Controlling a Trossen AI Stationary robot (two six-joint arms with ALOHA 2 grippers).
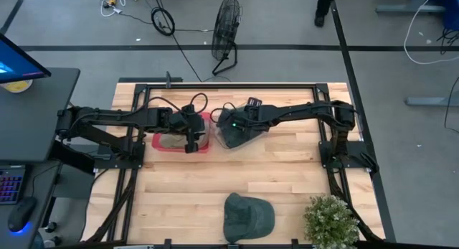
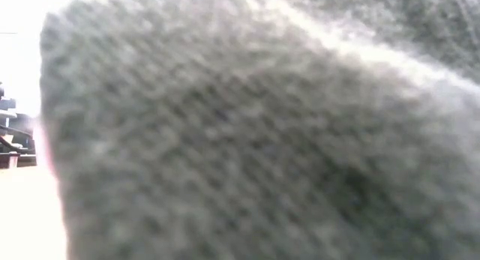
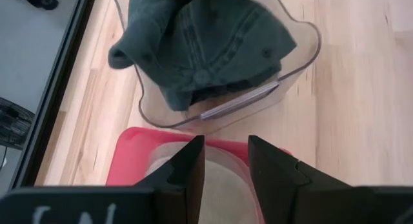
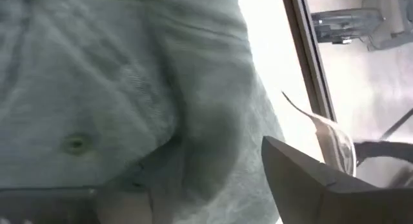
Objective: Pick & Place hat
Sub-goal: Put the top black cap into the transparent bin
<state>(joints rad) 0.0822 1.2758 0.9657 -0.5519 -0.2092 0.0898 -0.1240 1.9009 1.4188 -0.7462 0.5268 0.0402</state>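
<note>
A dark green cap (image 3: 213,43) lies in a clear bin (image 3: 303,53) at the far middle of the table, its brim hanging over the bin's rim. My right gripper (image 1: 231,127) is low over that cap (image 1: 242,139). It is open, and the cap's cloth (image 4: 97,88) fills the right wrist view and bulges between the fingers. My left gripper (image 3: 226,150) hovers open above a red bin (image 3: 139,153) beside the clear one, over something beige (image 3: 226,192) inside it. A second green cap (image 1: 247,214) rests flat near the table's near edge. My right gripper comes at the cap in the clear bin from above, and a fold of the crown (image 4: 193,153) stands between its spread fingers (image 4: 310,179). Whether the fingers touch the cloth I cannot tell. The cap rests in the bin.
The second cap (image 2: 262,140) sits right in front of the low camera and blocks that view. A potted plant (image 1: 331,220) stands at the near right corner. The red bin (image 1: 161,145) and the clear bin (image 1: 251,143) sit side by side. Bare wood lies between the bins and the near cap.
</note>
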